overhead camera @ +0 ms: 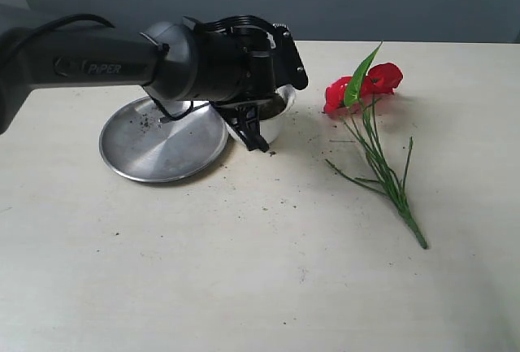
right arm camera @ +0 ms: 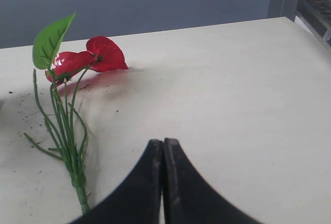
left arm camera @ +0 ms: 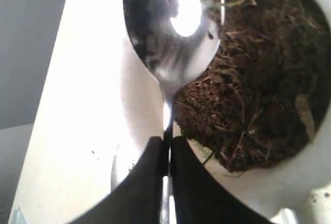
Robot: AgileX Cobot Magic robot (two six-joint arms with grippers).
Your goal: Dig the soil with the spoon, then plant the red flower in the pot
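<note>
My left gripper [left arm camera: 169, 140] is shut on the thin handle of the steel spoon [left arm camera: 173, 32], whose shiny bowl hangs over the edge of the dark brown soil [left arm camera: 258, 79] inside the white pot [left arm camera: 289, 182]. In the exterior view the left gripper [overhead camera: 253, 132] hangs over the pot [overhead camera: 276, 120] and hides most of it. The red flower [overhead camera: 370, 84] lies flat on the table to the right of the pot, stems pointing toward the front. My right gripper [right arm camera: 163, 142] is shut and empty, near the stem end of the flower [right arm camera: 85, 61].
A flat round steel plate [overhead camera: 162, 141] with a few soil crumbs lies just left of the pot. Loose soil specks dot the table [overhead camera: 268, 271] around the pot and flower. The left arm [overhead camera: 89, 63] stretches in from the left.
</note>
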